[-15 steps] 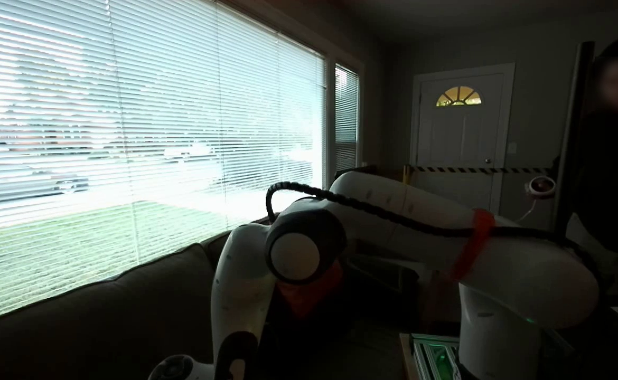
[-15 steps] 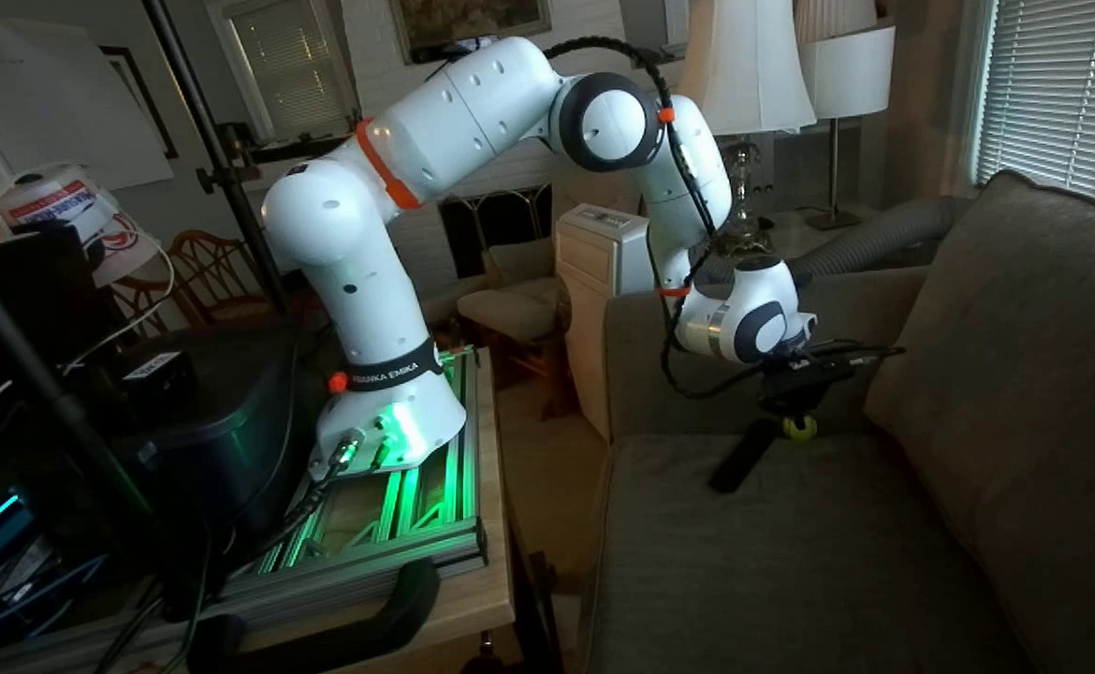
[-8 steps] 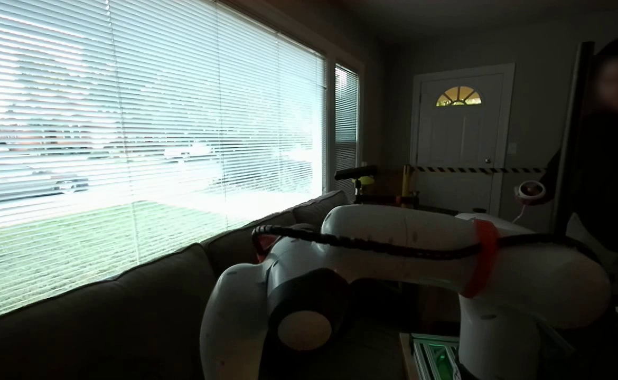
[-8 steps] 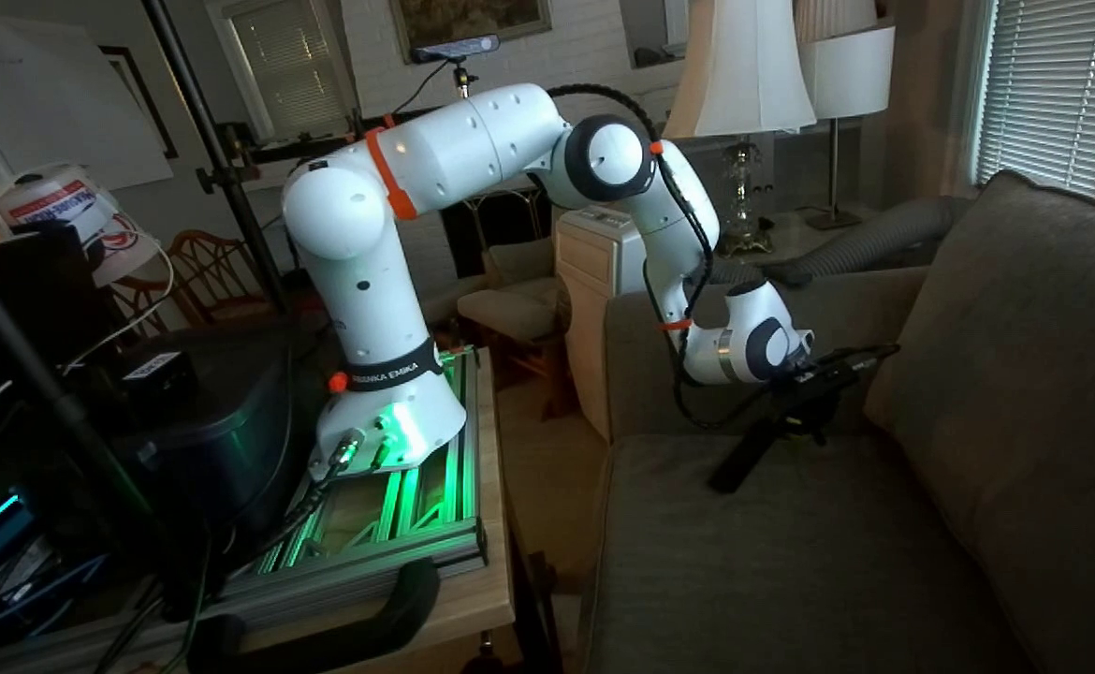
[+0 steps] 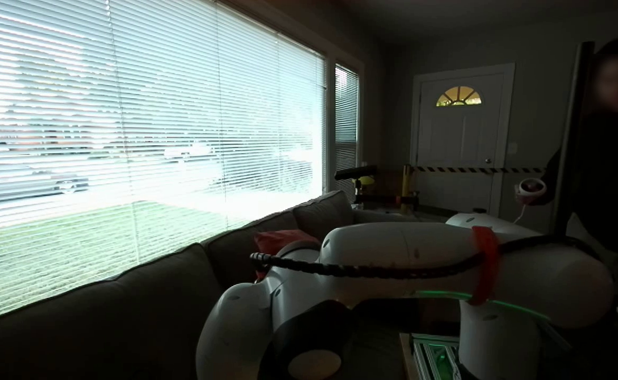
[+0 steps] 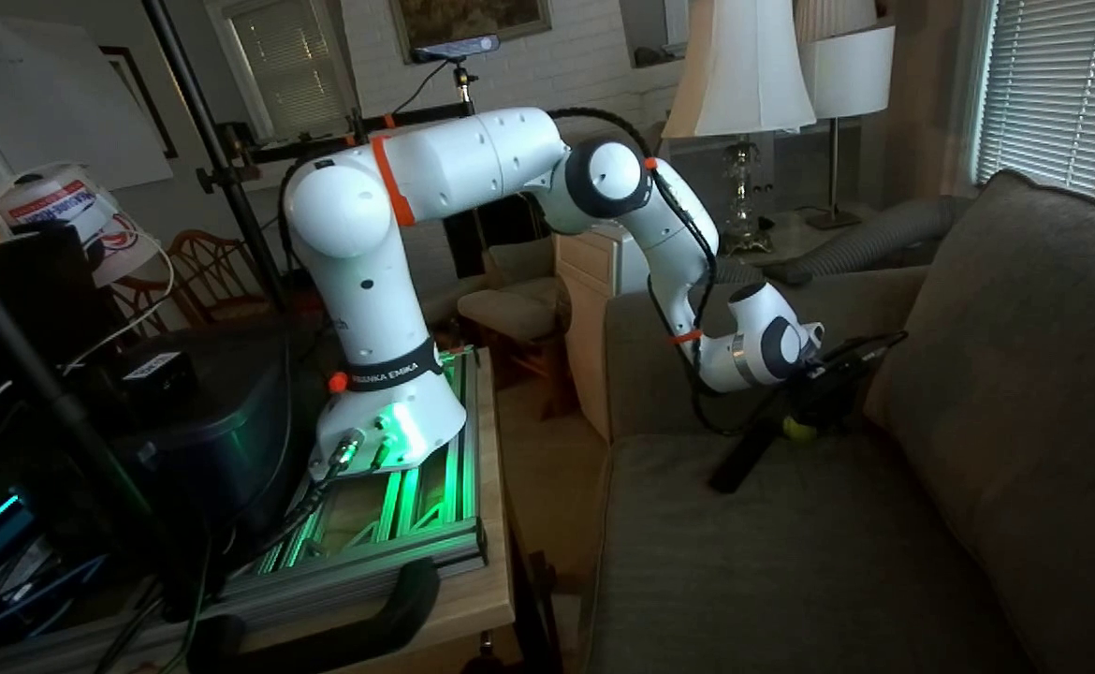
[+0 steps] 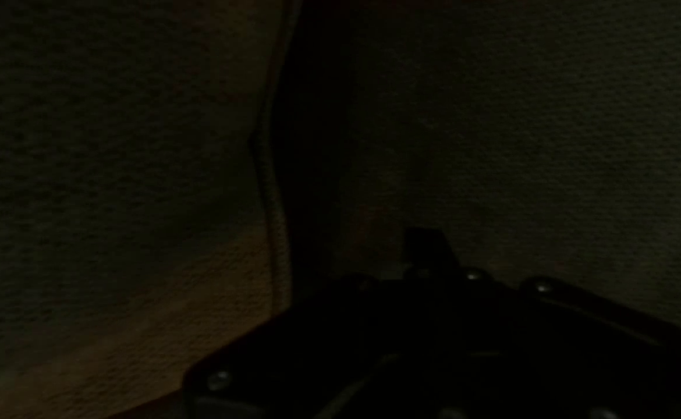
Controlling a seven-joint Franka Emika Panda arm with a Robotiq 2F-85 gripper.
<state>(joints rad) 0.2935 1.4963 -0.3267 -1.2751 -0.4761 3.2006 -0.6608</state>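
Black obj [image 6: 742, 461] nr fingers [image 7: 429, 263]

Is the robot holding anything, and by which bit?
That can't be told: every view leaves the gripper too dark or hidden to show any hold.

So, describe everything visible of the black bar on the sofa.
The bar looks long, straight and plain black; its material is unclear. In an exterior view it lies slantwise on the sofa, near the armrest. One end shows clearly; the other merges with the dark gripper beside a yellow-green thing, so contact there can't be told.
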